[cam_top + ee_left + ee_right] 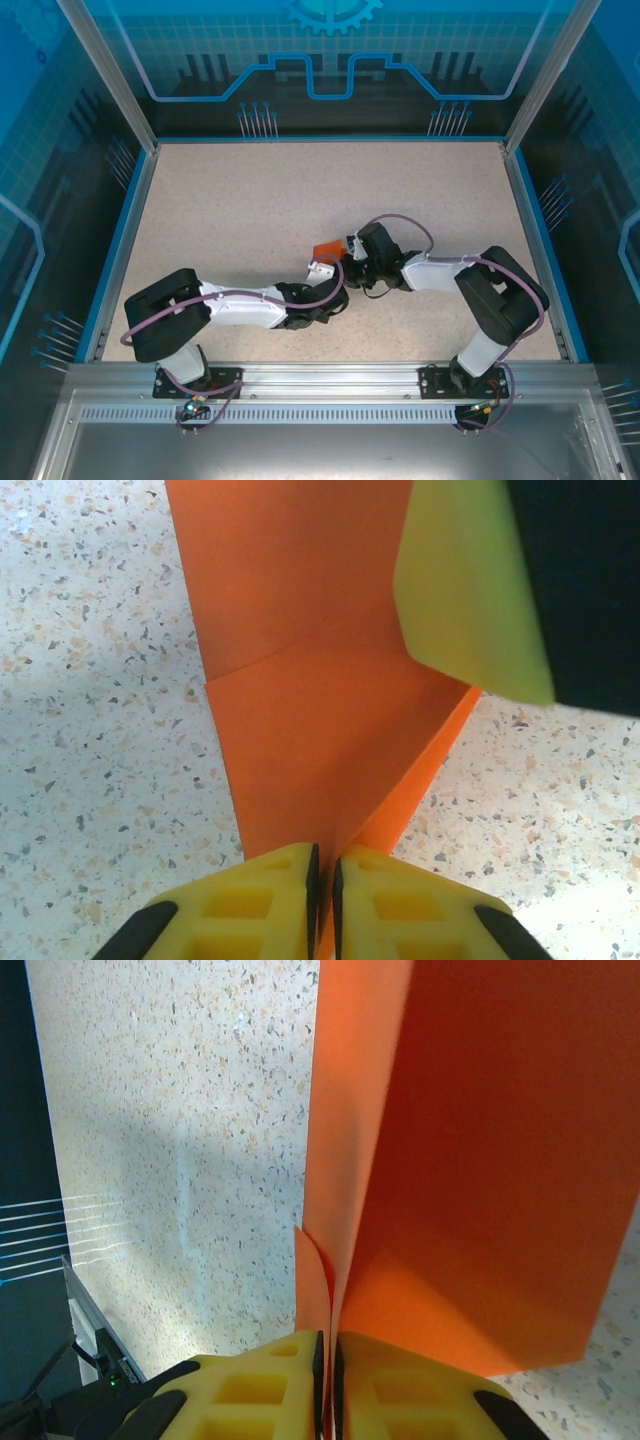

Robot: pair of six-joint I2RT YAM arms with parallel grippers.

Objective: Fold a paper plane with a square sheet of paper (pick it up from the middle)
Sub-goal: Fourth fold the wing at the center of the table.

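Observation:
The square sheet of paper (327, 250) is a folded orange piece held between both grippers near the table's middle. In the left wrist view the orange paper (310, 730) narrows to a point that runs into my left gripper (325, 880), whose yellow jaws are shut on it. The other arm's yellow finger (470, 590) presses at the paper's upper right. In the right wrist view the paper (470, 1180) stands upright in folded layers, and my right gripper (328, 1370) is shut on its lower edge. From above, the left gripper (322, 268) and right gripper (352, 250) meet at the paper.
The speckled tabletop (300, 190) stretches out behind the grippers, bounded by blue rails and an aluminium frame (330, 378) at the near edge. A purple cable (400, 222) loops over the right arm.

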